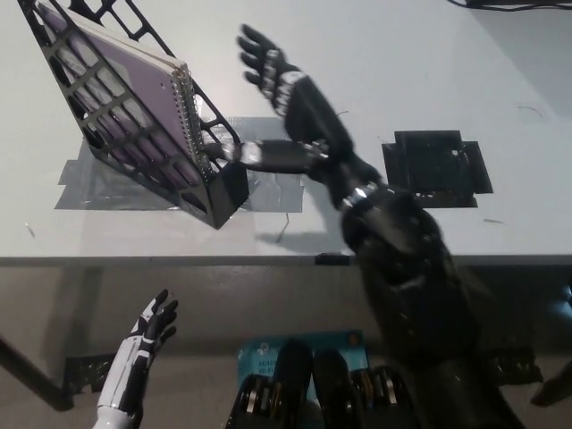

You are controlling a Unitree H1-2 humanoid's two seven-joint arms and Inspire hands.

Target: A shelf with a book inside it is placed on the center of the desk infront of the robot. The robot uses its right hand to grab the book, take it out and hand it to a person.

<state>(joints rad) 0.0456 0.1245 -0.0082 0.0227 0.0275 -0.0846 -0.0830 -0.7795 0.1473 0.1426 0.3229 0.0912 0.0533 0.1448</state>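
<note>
I'm seeing my right hand (290,103) hovering spread wide, empty, just right of the black lattice shelf (143,143) holding the spiral-bound notebook (134,85). No readable writing is showing. My left hand (143,344) is resting open below the shelf.

- I seem to be in a lab or test office.
- My plain white desk (402,71) carries grey tape patches (264,192) and a black tape square (435,167), with cables (509,4) at its far edge.
</note>
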